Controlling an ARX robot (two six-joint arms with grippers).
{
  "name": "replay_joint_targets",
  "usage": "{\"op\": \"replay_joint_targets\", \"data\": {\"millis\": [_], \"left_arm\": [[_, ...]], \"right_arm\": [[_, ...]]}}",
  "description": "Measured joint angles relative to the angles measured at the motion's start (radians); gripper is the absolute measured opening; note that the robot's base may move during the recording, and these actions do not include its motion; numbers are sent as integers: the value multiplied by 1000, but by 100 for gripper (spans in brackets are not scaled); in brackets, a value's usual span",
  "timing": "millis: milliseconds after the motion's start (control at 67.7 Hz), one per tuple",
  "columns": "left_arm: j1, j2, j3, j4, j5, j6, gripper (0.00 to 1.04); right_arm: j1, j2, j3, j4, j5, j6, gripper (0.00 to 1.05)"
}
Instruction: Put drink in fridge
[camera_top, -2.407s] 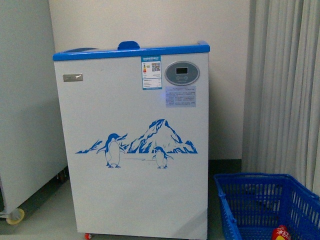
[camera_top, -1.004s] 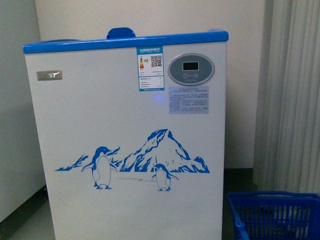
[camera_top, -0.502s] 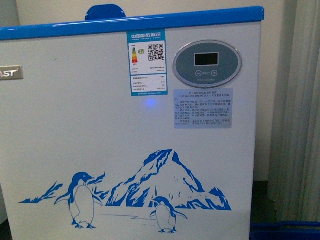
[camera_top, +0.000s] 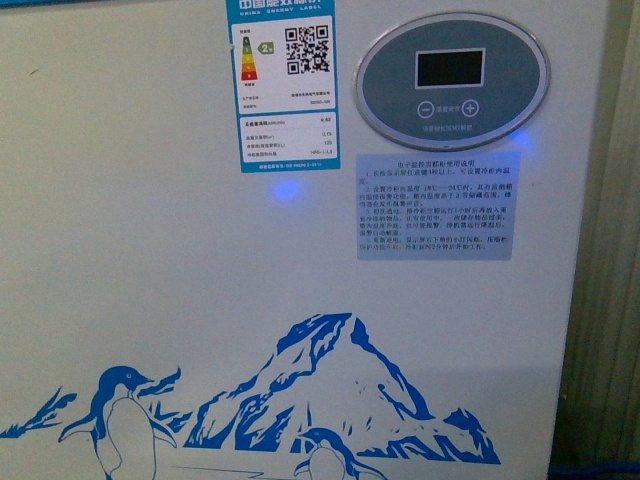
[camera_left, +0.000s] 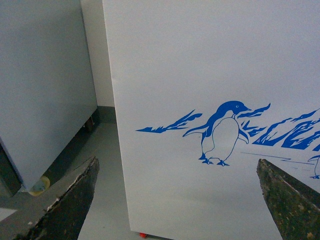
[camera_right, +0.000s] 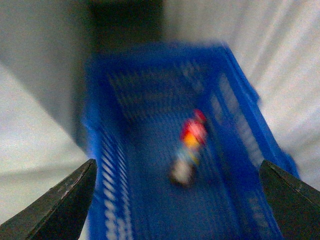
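Filling front view, fridge (camera_top: 150, 260); right wrist alone shows drink (camera_right: 190, 144)

Left end effector (camera_left: 176, 161) has its two dark fingers (camera_left: 70, 205) spread wide, with nothing held between them. Right end effector (camera_right: 177, 162) is likewise spread wide and empty; its view is blurred.

A grey cabinet (camera_left: 45, 75) stands on castors (camera_left: 39, 186); a blue basket (camera_right: 107, 165) sits beside curtains (camera_right: 280, 60).
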Motion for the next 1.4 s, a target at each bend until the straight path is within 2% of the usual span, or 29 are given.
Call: {"op": "replay_joint_targets", "data": {"millis": [89, 192, 354, 532, 709, 975, 1196, 1403], "left_arm": [[0, 0, 0, 0, 0, 0, 97], [0, 0, 0, 0, 0, 0, 97], [0, 0, 0, 0, 0, 0, 97], [0, 0, 0, 0, 0, 0, 97], [0, 0, 0, 0, 0, 0, 97], [0, 0, 0, 0, 0, 0, 97], [0, 0, 0, 0, 0, 0, 97], [0, 0, 0, 0, 0, 0, 97]], "right_arm": [[-116, 291, 26, 179, -19, -15, 97], [-174, 605, 91, 422, -11, -45, 97], [-201, 1089, 214, 710, 18, -65, 97], [-198, 1489, 374, 853, 35, -47, 97], [-183, 1747, 540, 866, 49, -13, 97], [-178, 2053, 813, 784, 52, 72, 97], [-160, 2206, 998, 698, 24, 146, 97], [-150, 2315, 1151, 620, 40, 177, 97]]}}
